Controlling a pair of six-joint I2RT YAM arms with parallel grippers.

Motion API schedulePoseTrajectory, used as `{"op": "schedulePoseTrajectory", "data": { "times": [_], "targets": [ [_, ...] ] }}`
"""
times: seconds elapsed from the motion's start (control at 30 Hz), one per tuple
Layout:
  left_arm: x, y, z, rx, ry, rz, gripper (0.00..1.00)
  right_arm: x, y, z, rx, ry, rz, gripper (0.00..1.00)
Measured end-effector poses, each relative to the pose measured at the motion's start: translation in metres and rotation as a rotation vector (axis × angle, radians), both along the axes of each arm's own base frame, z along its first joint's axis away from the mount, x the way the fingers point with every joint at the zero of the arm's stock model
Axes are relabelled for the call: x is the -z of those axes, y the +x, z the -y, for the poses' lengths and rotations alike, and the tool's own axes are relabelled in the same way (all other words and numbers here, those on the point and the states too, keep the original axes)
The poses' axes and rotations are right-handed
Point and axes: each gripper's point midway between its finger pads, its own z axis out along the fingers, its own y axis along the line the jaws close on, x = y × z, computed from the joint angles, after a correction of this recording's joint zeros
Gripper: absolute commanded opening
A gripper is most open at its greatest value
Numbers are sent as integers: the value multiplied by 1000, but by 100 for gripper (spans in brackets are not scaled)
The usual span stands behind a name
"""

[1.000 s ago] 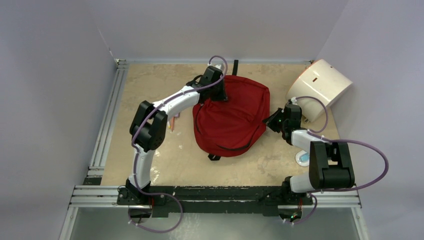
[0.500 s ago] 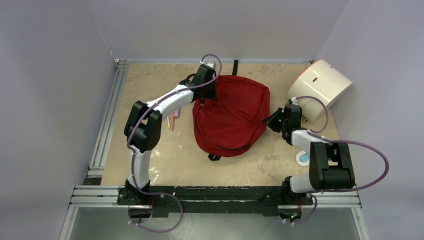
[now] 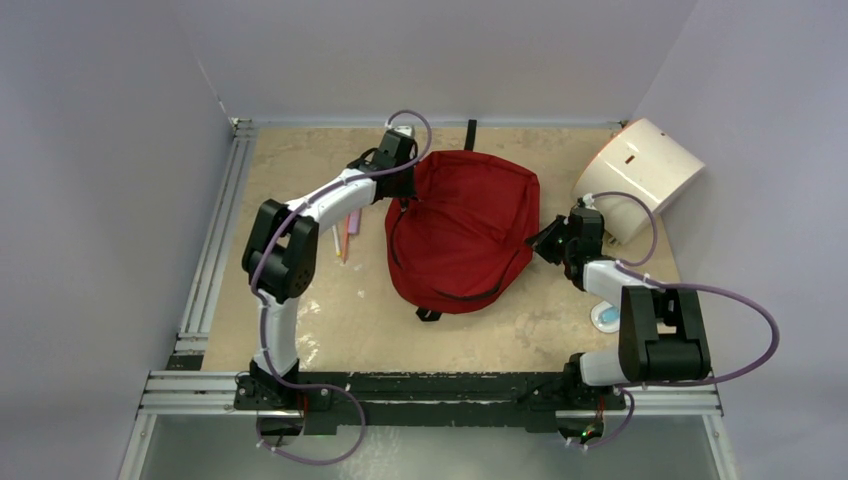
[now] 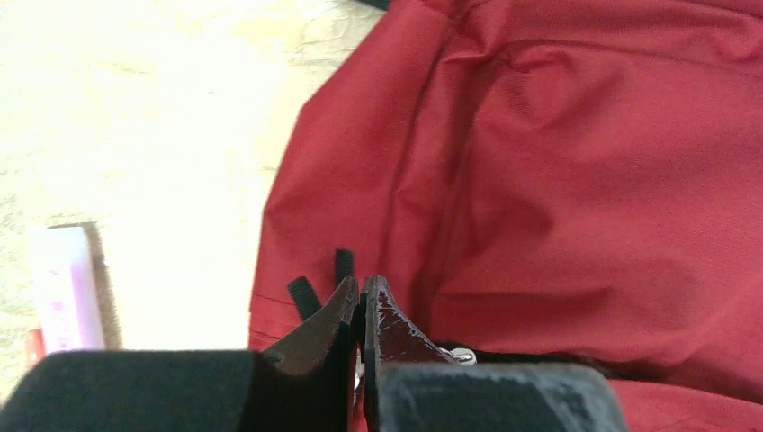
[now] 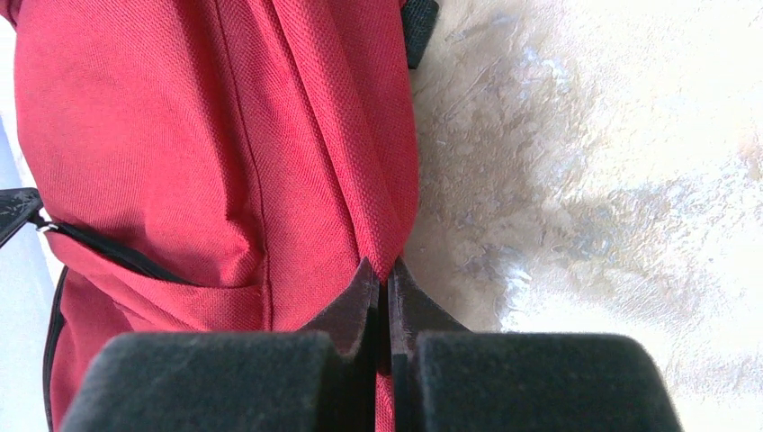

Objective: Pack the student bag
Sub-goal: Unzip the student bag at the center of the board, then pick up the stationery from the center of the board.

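Note:
The student bag (image 3: 465, 235), dark red with black zippers, lies flat in the middle of the table. My left gripper (image 3: 406, 196) is at its upper left edge. In the left wrist view the gripper (image 4: 362, 286) is shut, a bit of silver zipper pull (image 4: 463, 355) shows at its jaws, and the black zipper (image 4: 540, 358) runs off to the right across the bag (image 4: 585, 180). My right gripper (image 3: 538, 243) is at the bag's right edge. Seen from the right wrist, this gripper (image 5: 386, 270) is shut on a fold of the bag's red fabric (image 5: 180, 117).
A white rounded box (image 3: 640, 175) stands at the back right, close behind the right arm. Several pens (image 3: 345, 235) lie left of the bag, under the left arm; a pale pink one (image 4: 63, 288) shows in the left wrist view. A small blue-white item (image 3: 606, 317) lies by the right arm.
My left gripper has slid left along the bag's upper edge, still shut, and the bag's top left corner has stayed in place. The right arm has not moved.

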Motion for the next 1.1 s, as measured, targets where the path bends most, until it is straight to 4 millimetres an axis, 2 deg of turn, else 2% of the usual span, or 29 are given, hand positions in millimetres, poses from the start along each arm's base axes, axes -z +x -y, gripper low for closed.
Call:
{"op": "schedulePoseTrajectory", "data": {
  "times": [0.13, 0.47, 0.53, 0.6, 0.7, 0.77, 0.87, 0.97, 1.1],
  "targets": [
    [5, 3, -12, -18, 10, -9, 0, -2, 0, -1, -2, 0, 5, 0],
    [8, 1, -14, -4, 19, -16, 0, -3, 0, -1, -4, 0, 9, 0],
    [8, 1, -13, 3, 17, -18, 7, -4, 0, -1, -4, 0, 11, 0],
    [9, 1, -13, 11, 13, -21, 24, -5, 0, -2, -6, 0, 15, 4],
    [8, 3, -18, 9, 10, -24, 43, -12, 0, -2, -11, -3, 32, 15],
    [7, 4, -22, 6, -2, -29, 49, -20, 0, -2, -18, -7, 55, 23],
    [-4, 3, -25, 8, -25, -26, 54, -33, 0, -1, -22, -16, 88, 32],
    [-29, -2, -25, 15, -59, 1, 59, -47, 2, 1, -25, -27, 119, 37],
    [-65, -25, -33, -7, -102, 34, 61, -69, 10, 2, -36, -44, 167, 40]
  ]
}}
